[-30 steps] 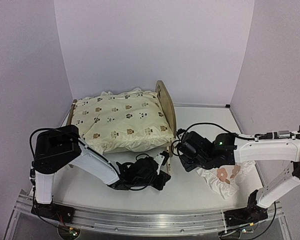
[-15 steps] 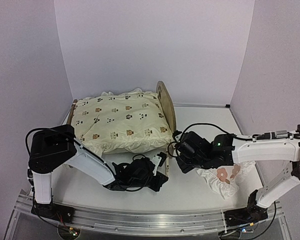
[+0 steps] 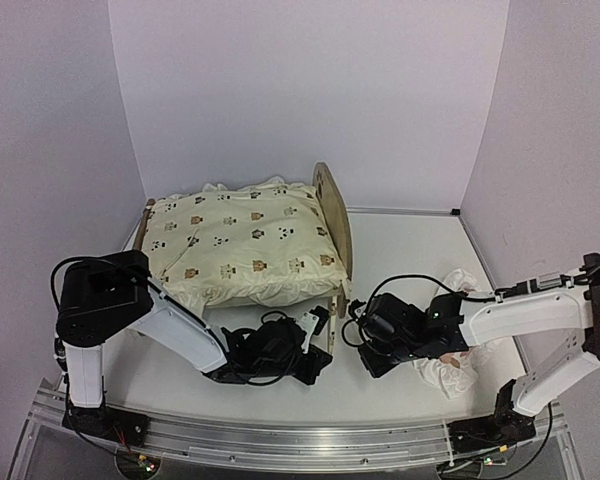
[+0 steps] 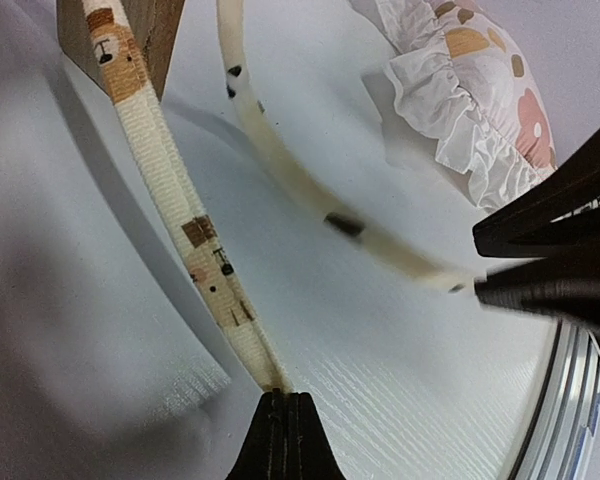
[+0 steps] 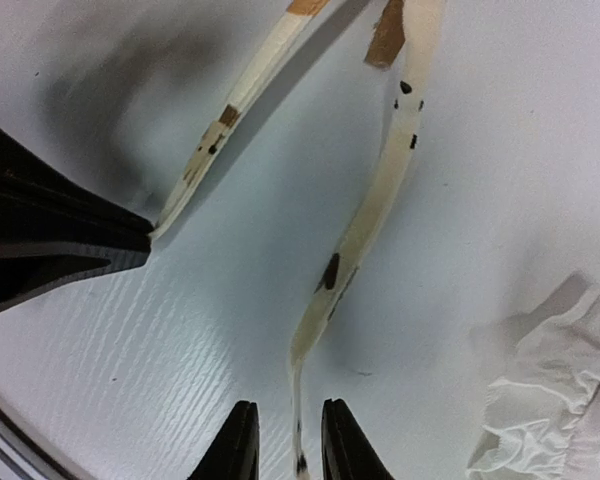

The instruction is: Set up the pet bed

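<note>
The pet bed (image 3: 332,212) stands at the back left with the cream animal-print cushion (image 3: 240,245) on it. Two tie strings run from the cushion down toward the table in front of the bed. My left gripper (image 4: 280,396) is shut on the end of one tie string (image 4: 205,260). The other tie string (image 5: 365,225) hangs above the table, its thin end between the parted jaws of my right gripper (image 5: 290,440), which is open. In the top view the left gripper (image 3: 318,322) and right gripper (image 3: 355,320) face each other near the bed's front corner.
The white ruffled pillow (image 3: 450,368) with red-brown flowers lies on the table under the right arm, and shows in the left wrist view (image 4: 480,100). A wooden bed leg (image 4: 130,30) is close to the left gripper. The metal rail (image 3: 300,440) runs along the near edge.
The right gripper has opened and let go of its tie string, and the right arm has dropped lower and toward the near edge. The left gripper stays shut on its string.
</note>
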Controlling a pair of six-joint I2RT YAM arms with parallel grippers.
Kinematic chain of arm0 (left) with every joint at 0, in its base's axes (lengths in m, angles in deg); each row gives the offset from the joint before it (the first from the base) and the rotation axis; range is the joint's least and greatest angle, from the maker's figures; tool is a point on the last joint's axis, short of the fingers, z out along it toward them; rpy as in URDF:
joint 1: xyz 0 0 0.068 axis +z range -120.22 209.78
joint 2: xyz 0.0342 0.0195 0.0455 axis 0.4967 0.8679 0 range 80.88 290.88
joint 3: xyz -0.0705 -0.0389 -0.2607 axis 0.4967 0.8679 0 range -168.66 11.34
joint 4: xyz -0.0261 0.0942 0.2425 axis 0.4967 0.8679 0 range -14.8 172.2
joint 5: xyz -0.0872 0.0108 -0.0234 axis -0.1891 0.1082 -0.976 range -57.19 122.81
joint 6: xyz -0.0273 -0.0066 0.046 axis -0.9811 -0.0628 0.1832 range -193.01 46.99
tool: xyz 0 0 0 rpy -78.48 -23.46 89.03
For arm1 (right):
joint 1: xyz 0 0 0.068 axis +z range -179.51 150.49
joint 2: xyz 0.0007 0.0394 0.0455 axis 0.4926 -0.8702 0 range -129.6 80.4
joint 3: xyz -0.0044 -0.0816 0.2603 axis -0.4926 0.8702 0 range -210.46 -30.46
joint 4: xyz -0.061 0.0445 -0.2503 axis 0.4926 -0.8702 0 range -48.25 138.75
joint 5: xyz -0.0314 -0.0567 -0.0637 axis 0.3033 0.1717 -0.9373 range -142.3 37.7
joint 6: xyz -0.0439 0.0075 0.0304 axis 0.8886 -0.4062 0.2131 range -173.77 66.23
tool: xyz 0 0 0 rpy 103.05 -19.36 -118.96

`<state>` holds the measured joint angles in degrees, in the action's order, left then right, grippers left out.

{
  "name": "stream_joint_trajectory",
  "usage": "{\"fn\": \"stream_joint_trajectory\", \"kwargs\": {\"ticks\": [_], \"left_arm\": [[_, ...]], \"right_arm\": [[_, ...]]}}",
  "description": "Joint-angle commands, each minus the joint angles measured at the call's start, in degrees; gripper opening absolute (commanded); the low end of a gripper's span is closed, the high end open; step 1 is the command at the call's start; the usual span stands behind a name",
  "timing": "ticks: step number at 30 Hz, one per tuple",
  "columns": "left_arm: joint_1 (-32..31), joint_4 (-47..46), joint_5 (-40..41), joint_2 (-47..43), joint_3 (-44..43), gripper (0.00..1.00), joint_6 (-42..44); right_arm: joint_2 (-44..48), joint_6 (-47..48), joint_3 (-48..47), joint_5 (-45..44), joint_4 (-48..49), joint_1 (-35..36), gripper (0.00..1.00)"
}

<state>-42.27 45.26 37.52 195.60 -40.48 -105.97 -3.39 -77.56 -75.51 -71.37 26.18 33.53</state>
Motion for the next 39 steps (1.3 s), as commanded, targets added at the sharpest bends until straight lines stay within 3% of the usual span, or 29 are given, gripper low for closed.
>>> {"fn": "stream_joint_trajectory", "kwargs": {"ticks": [1, 4, 8, 15, 31, 39], "left_arm": [[-0.9, 1.3, -2.7, -3.1, 2.4, 0.0, 0.9], [-0.7, 1.7, -2.7, -4.3, 3.0, 0.0, 1.2], [-0.4, 2.3, -2.3, -5.4, 3.6, 0.0, 1.2], [0.5, 5.1, -1.5, -8.2, 4.7, 0.0, 1.2], [3.5, 13.6, 1.6, -12.5, 5.1, 0.0, 2.0], [4.5, 14.2, 1.7, -12.9, 5.5, 0.0, 2.2]], "right_arm": [[1.1, 0.1, 0.0, 10.5, 3.0, 0.0, 0.38], [2.7, 0.0, -0.2, 9.9, 3.0, -0.4, 0.47], [4.1, -2.0, 0.4, 8.5, 2.4, -3.7, 0.5], [2.9, -3.9, 2.8, 10.3, 2.1, -8.4, 0.31], [-13.1, -4.5, -0.8, 20.8, 8.4, -8.4, 0.32], [-18.7, -4.9, -4.1, 24.2, 10.9, -8.4, 0.21]]}}
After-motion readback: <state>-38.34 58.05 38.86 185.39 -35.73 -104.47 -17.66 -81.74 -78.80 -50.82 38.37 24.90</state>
